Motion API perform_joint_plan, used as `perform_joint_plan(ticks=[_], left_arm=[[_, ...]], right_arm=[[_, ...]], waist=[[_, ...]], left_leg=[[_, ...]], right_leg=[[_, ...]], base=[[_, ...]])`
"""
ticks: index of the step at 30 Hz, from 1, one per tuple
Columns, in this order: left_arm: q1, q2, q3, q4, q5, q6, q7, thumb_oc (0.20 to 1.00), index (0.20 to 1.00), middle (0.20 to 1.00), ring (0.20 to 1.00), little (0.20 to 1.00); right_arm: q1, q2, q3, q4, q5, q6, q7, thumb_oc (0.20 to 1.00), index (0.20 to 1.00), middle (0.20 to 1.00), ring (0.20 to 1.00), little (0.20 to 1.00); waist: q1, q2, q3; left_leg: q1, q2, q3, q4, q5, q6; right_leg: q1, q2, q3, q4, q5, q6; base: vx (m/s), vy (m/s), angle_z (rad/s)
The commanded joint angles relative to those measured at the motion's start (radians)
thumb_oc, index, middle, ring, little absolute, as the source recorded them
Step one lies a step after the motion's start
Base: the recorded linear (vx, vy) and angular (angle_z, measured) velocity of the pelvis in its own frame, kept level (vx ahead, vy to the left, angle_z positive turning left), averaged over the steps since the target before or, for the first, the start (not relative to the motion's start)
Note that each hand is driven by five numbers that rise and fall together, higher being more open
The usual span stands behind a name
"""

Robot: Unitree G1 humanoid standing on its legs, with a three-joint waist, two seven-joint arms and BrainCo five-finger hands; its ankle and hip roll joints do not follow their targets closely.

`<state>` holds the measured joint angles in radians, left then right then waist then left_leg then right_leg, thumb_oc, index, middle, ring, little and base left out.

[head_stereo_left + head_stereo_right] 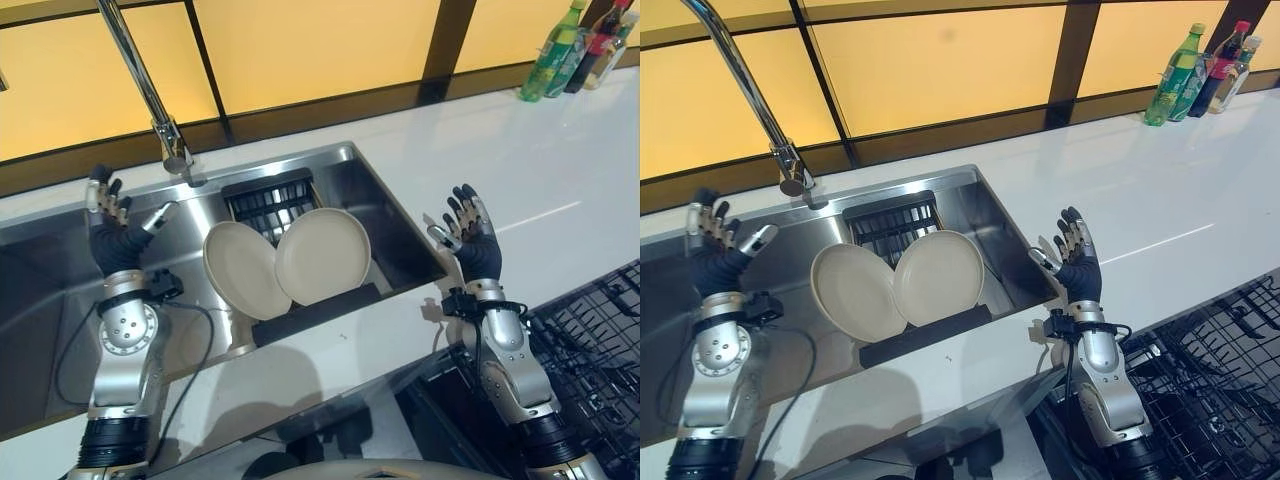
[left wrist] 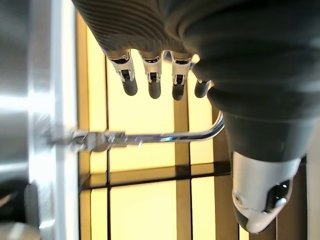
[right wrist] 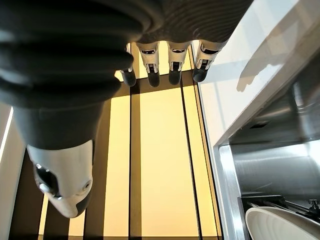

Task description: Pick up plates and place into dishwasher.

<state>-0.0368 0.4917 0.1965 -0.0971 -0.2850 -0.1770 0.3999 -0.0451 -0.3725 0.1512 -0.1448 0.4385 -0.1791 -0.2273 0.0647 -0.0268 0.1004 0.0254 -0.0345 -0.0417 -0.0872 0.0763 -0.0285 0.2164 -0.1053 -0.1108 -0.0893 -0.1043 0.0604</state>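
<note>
Two cream plates [image 1: 290,262], round and shallow, stand on edge at the centre of the frame inside a stainless sink [image 1: 60,270]; they lean side by side, the right one overlapping the left, their lower rims behind a dark rack bar [image 1: 315,312] and a black slatted rack [image 1: 268,200] just behind them. Neither plate is touched. Left hand [image 1: 108,205]: raised at centre left above the sink basin, fingers straight and spread, holding nothing; its wrist view shows the fingertips [image 2: 152,90] free in front of the yellow panels. Right hand [image 1: 466,226]: raised at centre right over the white countertop [image 1: 540,170], just beside the sink's right rim, fingers straight and slightly fanned, empty. A chrome tap [image 1: 150,95] rises from the sink's back edge toward the upper left, its top cut off by the frame. Bottles [image 1: 580,45], green and dark, stand in the upper right corner, partly cropped. A black wire dishwasher rack [image 1: 590,340] sits at lower right, cut off by the frame edge; its contents are hard to make out.
</note>
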Motion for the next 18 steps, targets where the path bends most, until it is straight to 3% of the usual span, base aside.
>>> perform_joint_plan(ticks=[1, 4, 7, 11, 14, 18], left_arm=[[0.004, 0.091, 0.059, 0.099, 0.175, -0.024, 0.007, 1.0, 1.0, 1.0, 1.0, 1.0], [0.013, 0.175, 0.072, 0.19, 0.259, -0.033, 0.042, 1.0, 1.0, 1.0, 1.0, 1.0], [0.018, 0.209, 0.065, 0.244, 0.309, -0.046, 0.029, 1.0, 1.0, 1.0, 1.0, 1.0], [0.044, 0.253, 0.048, 0.288, 0.531, -0.059, 0.058, 1.0, 1.0, 1.0, 1.0, 1.0], [0.069, 0.333, 0.02, 0.342, 0.812, -0.052, 0.184, 1.0, 1.0, 1.0, 1.0, 1.0], [0.097, 0.42, -0.027, 0.345, 1.004, -0.028, 0.25, 1.0, 1.0, 1.0, 1.0, 1.0]], right_arm=[[-0.021, -0.052, -0.039, -0.052, -0.006, -0.012, 0.023, 1.0, 1.0, 1.0, 1.0, 1.0], [-0.021, -0.079, -0.042, -0.054, 0.009, -0.004, 0.034, 1.0, 1.0, 1.0, 1.0, 1.0], [-0.016, -0.089, -0.044, -0.057, 0.014, 0.001, 0.038, 1.0, 1.0, 1.0, 1.0, 1.0], [-0.002, -0.107, -0.056, -0.056, 0.017, -0.001, 0.058, 1.0, 1.0, 1.0, 1.0, 1.0], [0.005, -0.125, -0.063, -0.048, 0.03, -0.013, 0.066, 1.0, 1.0, 1.0, 1.0, 1.0], [0.015, -0.15, -0.068, -0.046, 0.054, -0.025, 0.071, 1.0, 1.0, 1.0, 1.0, 1.0]], waist=[[-0.004, 0.055, -0.098], [-0.009, 0.064, -0.096], [-0.012, 0.068, -0.094], [-0.016, 0.071, -0.089], [-0.02, 0.074, -0.087], [-0.023, 0.077, -0.079]], left_leg=[[0.021, 0.059, 0.022, 0.0, -0.061, -0.035], [0.019, 0.056, 0.026, 0.0, -0.06, -0.035], [0.019, 0.054, 0.031, 0.0, -0.06, -0.034], [0.017, 0.049, 0.036, 0.0, -0.061, -0.033], [0.017, 0.046, 0.042, 0.0, -0.064, -0.03], [0.019, 0.042, 0.052, 0.0, -0.066, -0.027]], right_leg=[[-0.11, 0.004, -0.05, 0.048, 0.054, 0.015], [-0.116, 0.0, -0.048, 0.052, 0.052, 0.017], [-0.118, -0.004, -0.047, 0.055, 0.051, 0.019], [-0.121, -0.01, -0.046, 0.053, 0.055, 0.025], [-0.125, -0.016, -0.046, 0.057, 0.057, 0.03], [-0.129, -0.025, -0.049, 0.064, 0.059, 0.038]], base=[[0.03, 0.093, 0.0], [0.03, 0.095, 0.01], [0.03, 0.072, 0.0], [0.03, 0.081, 0.0], [0.03, 0.061, 0.0], [0.03, 0.049, 0.01]])
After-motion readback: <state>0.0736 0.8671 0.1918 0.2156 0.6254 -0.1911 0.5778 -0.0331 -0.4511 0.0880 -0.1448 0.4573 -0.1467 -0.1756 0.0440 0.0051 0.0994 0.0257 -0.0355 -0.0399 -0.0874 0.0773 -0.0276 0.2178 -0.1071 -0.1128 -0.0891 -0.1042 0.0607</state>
